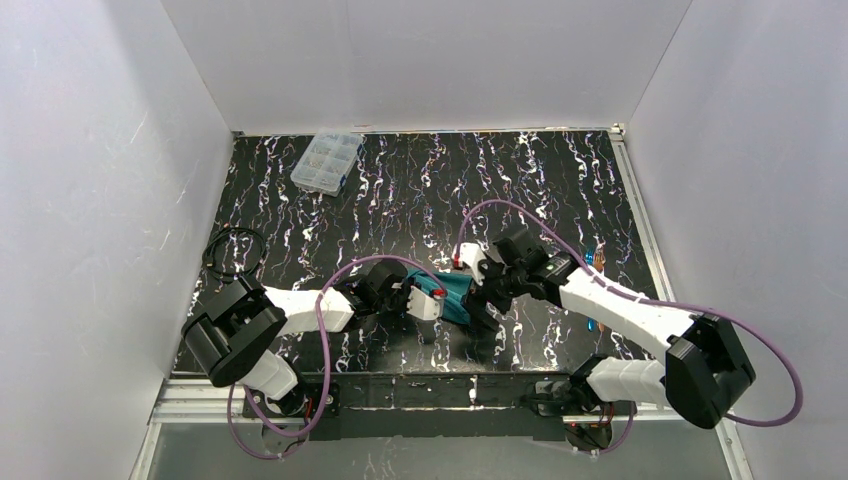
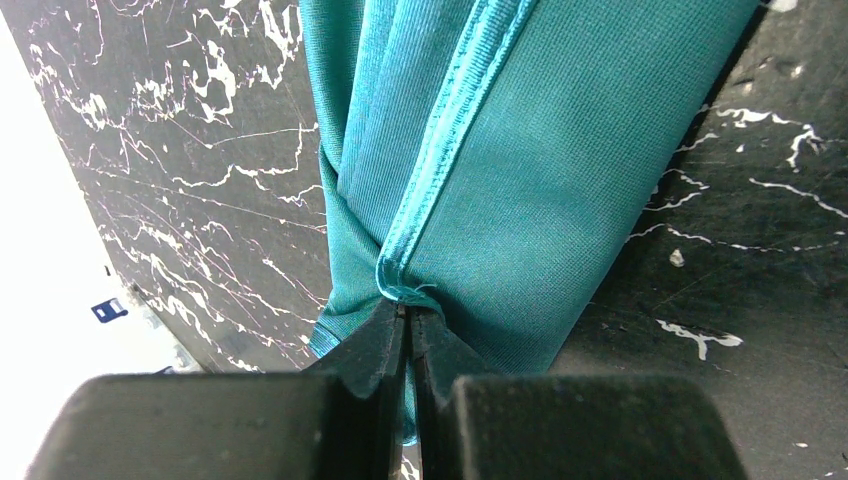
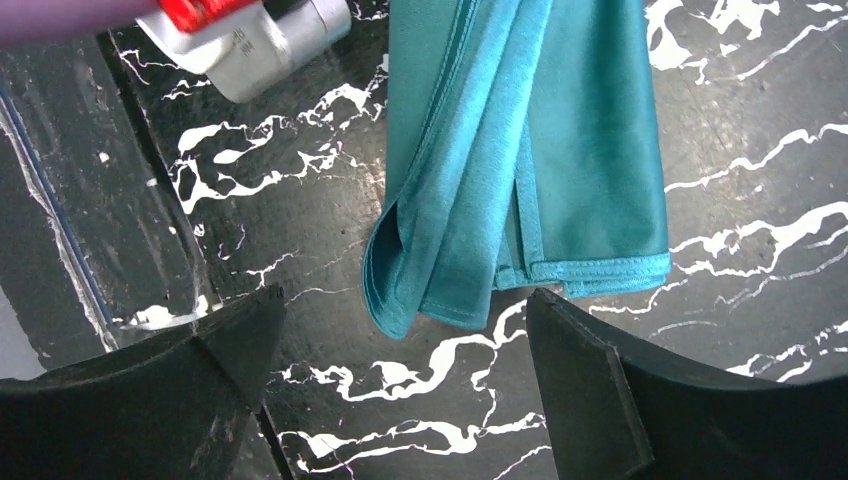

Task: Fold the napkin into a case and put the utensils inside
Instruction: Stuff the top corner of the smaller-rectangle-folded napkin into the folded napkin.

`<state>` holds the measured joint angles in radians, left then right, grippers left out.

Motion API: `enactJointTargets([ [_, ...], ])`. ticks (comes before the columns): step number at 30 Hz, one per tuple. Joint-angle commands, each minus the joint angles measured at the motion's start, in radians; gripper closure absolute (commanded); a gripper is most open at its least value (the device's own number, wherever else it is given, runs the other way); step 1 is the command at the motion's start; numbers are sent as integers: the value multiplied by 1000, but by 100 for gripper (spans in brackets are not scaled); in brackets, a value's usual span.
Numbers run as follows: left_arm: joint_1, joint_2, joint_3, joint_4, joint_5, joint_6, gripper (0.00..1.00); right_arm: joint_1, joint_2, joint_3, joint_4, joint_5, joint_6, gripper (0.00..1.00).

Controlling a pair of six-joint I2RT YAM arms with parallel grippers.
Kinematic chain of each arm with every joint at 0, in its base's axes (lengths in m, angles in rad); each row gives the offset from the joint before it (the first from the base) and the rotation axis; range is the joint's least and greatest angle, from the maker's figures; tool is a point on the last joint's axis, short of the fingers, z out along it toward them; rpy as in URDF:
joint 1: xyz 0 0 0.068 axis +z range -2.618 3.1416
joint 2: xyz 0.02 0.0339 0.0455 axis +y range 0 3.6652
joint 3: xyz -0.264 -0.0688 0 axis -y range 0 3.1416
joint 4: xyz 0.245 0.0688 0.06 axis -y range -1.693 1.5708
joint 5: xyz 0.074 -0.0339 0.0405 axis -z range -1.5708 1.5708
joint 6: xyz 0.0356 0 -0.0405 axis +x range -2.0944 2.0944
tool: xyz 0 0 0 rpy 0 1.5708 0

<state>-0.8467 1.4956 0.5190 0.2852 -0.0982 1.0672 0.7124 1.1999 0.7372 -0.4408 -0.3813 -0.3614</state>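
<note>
The teal napkin (image 1: 455, 296) lies folded into a narrow, layered bundle on the black marbled table, between my two grippers. My left gripper (image 2: 408, 310) is shut on the hemmed corner of the napkin (image 2: 520, 170) at the bundle's left end. Just off the other end of the napkin (image 3: 540, 160) my right gripper (image 3: 402, 300) hangs wide open, its fingers either side of the cloth's tip and nothing between them. Thin blue-orange utensils (image 1: 591, 257) peek out beside my right forearm, mostly hidden by it.
A clear plastic compartment box (image 1: 327, 160) stands at the back left of the table. A black cable loop (image 1: 235, 250) lies near the left wall. White walls close in the table on three sides.
</note>
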Motion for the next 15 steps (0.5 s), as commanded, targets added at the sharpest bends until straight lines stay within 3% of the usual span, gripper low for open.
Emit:
enactJointTargets([
  [1, -4, 51, -52, -250, 49, -64, 100, 39, 52, 63, -8, -13, -47, 1],
  [8, -3, 49, -45, -258, 48, -65, 100, 106, 166, 81, -3, 128, -42, 1],
  [15, -4, 49, -50, -255, 46, -63, 100, 125, 158, 56, 85, 194, -10, 2],
])
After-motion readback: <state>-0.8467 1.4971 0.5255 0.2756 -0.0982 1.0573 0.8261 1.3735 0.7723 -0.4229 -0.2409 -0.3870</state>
